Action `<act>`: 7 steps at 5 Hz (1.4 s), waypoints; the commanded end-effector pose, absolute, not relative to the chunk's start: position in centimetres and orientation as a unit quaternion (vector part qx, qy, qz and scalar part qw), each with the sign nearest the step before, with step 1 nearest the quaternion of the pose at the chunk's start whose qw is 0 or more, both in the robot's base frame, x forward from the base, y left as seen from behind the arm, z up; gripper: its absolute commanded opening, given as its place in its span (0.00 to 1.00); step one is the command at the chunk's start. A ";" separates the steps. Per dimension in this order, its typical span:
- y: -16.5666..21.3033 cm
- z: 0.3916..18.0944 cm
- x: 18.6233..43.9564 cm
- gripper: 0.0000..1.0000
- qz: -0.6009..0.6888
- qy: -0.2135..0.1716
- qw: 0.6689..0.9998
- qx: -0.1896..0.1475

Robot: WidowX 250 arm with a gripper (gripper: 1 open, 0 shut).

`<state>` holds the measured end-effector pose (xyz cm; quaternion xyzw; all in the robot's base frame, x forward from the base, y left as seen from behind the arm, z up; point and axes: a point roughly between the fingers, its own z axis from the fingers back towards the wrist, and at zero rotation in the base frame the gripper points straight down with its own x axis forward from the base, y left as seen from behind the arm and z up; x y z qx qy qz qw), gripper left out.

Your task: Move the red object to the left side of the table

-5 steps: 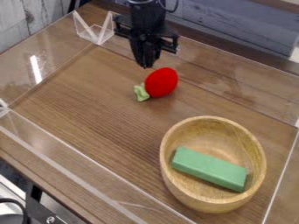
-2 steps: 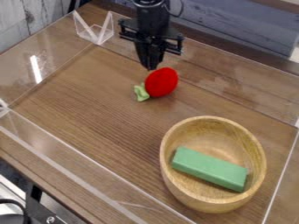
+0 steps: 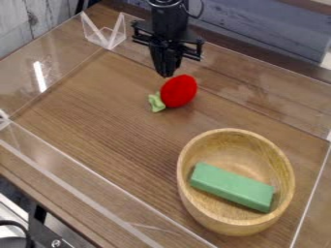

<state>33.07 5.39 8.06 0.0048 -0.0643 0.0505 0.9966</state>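
Observation:
The red object (image 3: 179, 90) is a small rounded toy fruit with a green leafy stub (image 3: 157, 105) at its lower left. It lies on the wood-grain table (image 3: 104, 126), a little right of the middle and towards the back. My black gripper (image 3: 165, 70) points straight down, with its tips just behind and slightly left of the fruit, close above its top edge. The fingers (image 3: 165, 64) read as one narrow dark block, so the gap between them does not show. Nothing hangs from them.
A round light-wood bowl (image 3: 207, 208) sits at the front right with a green rectangular block (image 3: 233, 187) lying in it. Low clear acrylic walls (image 3: 52, 170) edge the tabletop. A clear bracket (image 3: 104, 35) stands at the back left corner.

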 end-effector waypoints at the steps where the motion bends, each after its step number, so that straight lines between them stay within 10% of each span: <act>1: 4.6 9.2 33.2 0.00 0.084 -0.081 0.993 0.010; 4: 4.6 13.0 32.8 0.00 0.069 -0.111 0.991 0.002; 5: 4.0 11.6 32.7 1.00 0.087 -0.099 0.991 0.005; 7: 4.8 10.6 31.0 1.00 0.099 -0.076 0.992 0.009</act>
